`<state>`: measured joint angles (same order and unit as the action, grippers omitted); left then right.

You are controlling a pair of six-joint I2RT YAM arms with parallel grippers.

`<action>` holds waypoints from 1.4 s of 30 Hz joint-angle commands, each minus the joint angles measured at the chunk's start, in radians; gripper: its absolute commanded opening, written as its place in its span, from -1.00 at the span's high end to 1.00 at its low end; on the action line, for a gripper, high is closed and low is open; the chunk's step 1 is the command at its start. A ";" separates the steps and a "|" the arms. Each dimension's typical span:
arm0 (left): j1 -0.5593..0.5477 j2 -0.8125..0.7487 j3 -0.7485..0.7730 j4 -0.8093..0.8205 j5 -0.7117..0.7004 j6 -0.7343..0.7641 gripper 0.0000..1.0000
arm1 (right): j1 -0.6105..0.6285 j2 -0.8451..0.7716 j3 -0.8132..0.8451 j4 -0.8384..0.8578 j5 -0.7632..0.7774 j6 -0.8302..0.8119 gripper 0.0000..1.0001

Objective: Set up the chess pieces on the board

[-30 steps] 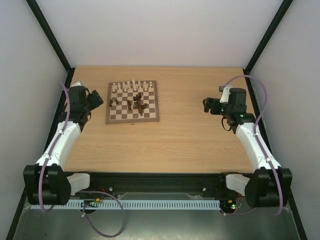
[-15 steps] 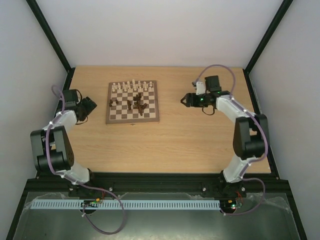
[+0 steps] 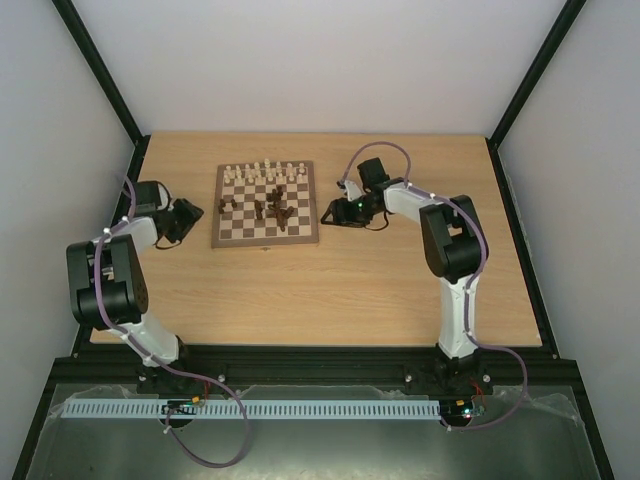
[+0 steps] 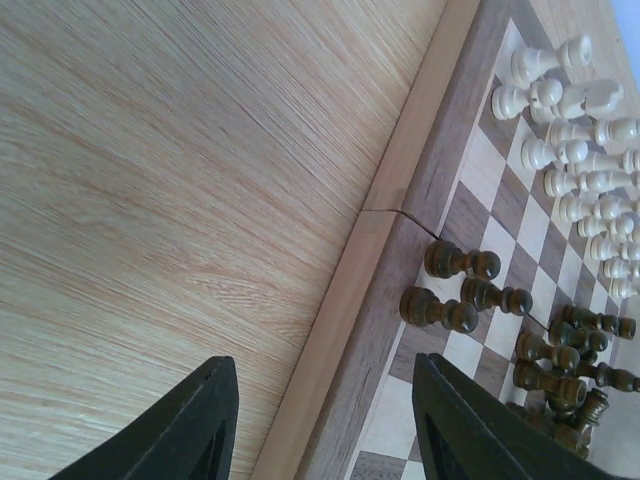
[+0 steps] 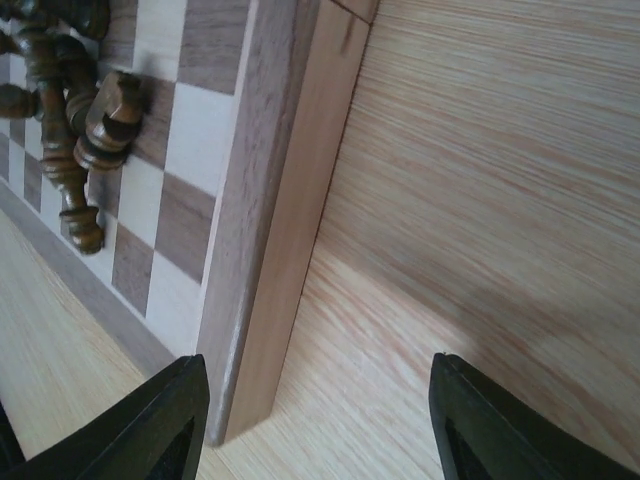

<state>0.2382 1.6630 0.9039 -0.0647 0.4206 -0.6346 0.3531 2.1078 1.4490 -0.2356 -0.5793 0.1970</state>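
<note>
Board (image 3: 265, 204) lies left of centre on the table (image 3: 380, 280), toward the far side. Pale pieces (image 3: 262, 172) stand in two rows along its far edge. Dark pieces (image 3: 272, 208) cluster mid-board, several toppled in a heap. Left gripper (image 3: 190, 213) just off the board's left edge, fingers (image 4: 200, 420) spread, empty. Right gripper (image 3: 328, 213) at the board's right edge, fingers (image 5: 170, 420) spread, empty.
</note>
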 commanded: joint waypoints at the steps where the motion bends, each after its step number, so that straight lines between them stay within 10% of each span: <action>1: -0.018 0.031 -0.011 0.014 0.063 0.018 0.00 | 0.000 0.062 0.065 -0.071 -0.070 0.051 -0.20; 42: -0.305 0.125 0.023 -0.046 -0.014 0.056 0.20 | 0.061 0.076 0.032 -0.217 -0.077 -0.130 0.39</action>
<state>0.0200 1.7809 0.9321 -0.0647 0.3428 -0.5869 0.3904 2.2078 1.5345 -0.3214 -0.6727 0.1616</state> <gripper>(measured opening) 0.406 0.314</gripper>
